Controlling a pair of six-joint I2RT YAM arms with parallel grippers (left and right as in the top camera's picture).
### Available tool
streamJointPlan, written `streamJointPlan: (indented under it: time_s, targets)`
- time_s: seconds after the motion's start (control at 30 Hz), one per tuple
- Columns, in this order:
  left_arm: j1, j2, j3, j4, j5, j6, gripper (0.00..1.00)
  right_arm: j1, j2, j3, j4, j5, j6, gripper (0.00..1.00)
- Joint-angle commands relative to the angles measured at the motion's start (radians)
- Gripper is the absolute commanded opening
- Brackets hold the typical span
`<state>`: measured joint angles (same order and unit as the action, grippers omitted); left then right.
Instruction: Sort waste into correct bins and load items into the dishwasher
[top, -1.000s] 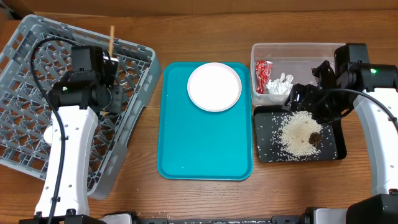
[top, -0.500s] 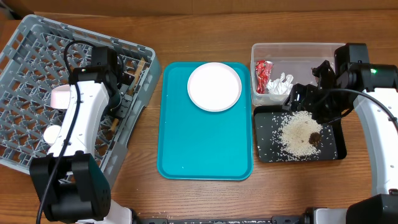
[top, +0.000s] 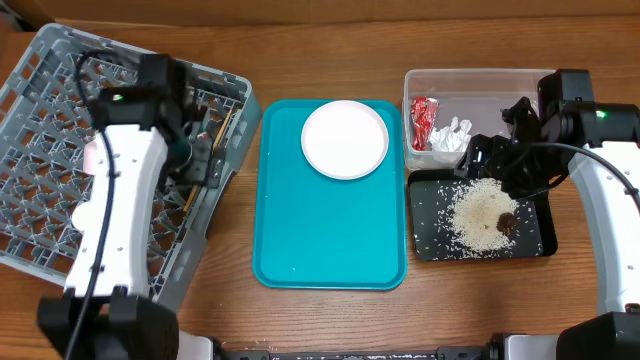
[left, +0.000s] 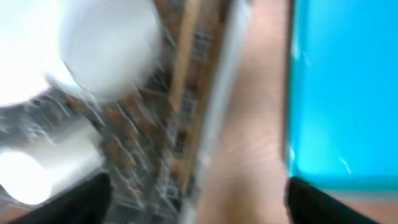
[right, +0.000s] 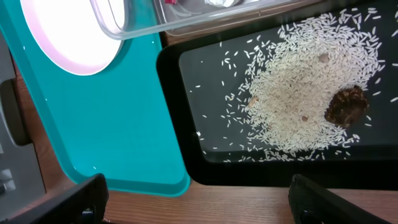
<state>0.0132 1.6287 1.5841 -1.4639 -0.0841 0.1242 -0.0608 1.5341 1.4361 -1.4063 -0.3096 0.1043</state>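
1. The grey dish rack (top: 50, 120) is the biggest thing here. The left claw (top: 204, 158) hangs over the rack's side nearest the teal tray, its fingers spread wide with nothing between them. In the wrist view, the wooden chopsticks (left: 183, 81) lie in the rack just ahead of that claw, along the wall. A white round vessel (left: 109, 50) sits past them, too blurred to name.
2. The teal tray (top: 330, 240) lies flat on the table between the two claws. It holds the white plate (top: 345, 140) at its far end.
3. The clear tub (top: 480, 85) stands just beyond the right claw (top: 492, 163). Inside it, the red-and-white wrapper (top: 421, 122) and the crumpled tissue (top: 450, 135) sit side by side at the end toward the teal tray.
4. The black tray (top: 428, 240) sits right under the right claw, whose fingers are spread wide and grip nothing. A heap of rice (top: 478, 215) fills its middle, with stray grains scattered round it. The dark brown lump (top: 508, 221) rests on the heap's edge, on the side away from the teal tray.
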Motion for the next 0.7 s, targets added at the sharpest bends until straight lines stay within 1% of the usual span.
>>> streamJointPlan:
  time_s: [0.0,0.07,0.1,0.2,0.33,0.4,0.43,0.47,0.57,0.6,0.67]
  targets:
    - [0.0,-0.021,-0.006,-0.082,0.126,-0.077,0.83,0.001,-0.028,0.026,0.002,0.002,0.0,0.94]
    - [0.0,-0.021,-0.045,-0.111,0.125,-0.077,0.77,0.001,-0.028,0.026,0.0,0.002,0.0,0.94]
    - [0.0,-0.021,-0.071,-0.11,0.121,-0.08,0.76,0.001,-0.028,0.026,0.0,0.002,0.0,0.94]
    - [0.0,-0.021,-0.167,-0.078,0.064,-0.101,0.76,0.001,-0.028,0.026,-0.006,0.002,0.0,0.94]
    - [0.0,-0.02,-0.311,0.01,-0.052,-0.189,0.76,0.001,-0.028,0.026,-0.015,0.002,0.0,0.94]
    - [0.0,-0.02,-0.346,0.039,-0.06,-0.201,0.75,0.001,-0.028,0.026,-0.015,0.002,0.0,0.94]
    - [0.0,-0.02,-0.368,0.059,-0.061,-0.212,0.72,0.001,-0.028,0.026,-0.016,0.002,0.0,0.94]
    - [0.0,-0.02,-0.383,0.073,-0.059,-0.22,0.62,0.001,-0.028,0.026,-0.018,0.003,0.0,0.94]
    - [0.0,-0.02,-0.406,0.095,-0.055,-0.244,0.43,0.001,-0.028,0.026,-0.018,0.002,0.0,0.94]
    - [0.0,-0.02,-0.419,0.109,-0.053,-0.245,0.41,0.001,-0.028,0.026,-0.018,0.002,0.0,0.94]
    - [0.0,-0.02,-0.433,0.125,-0.054,-0.245,0.4,0.001,-0.028,0.026,-0.019,0.002,0.0,0.94]
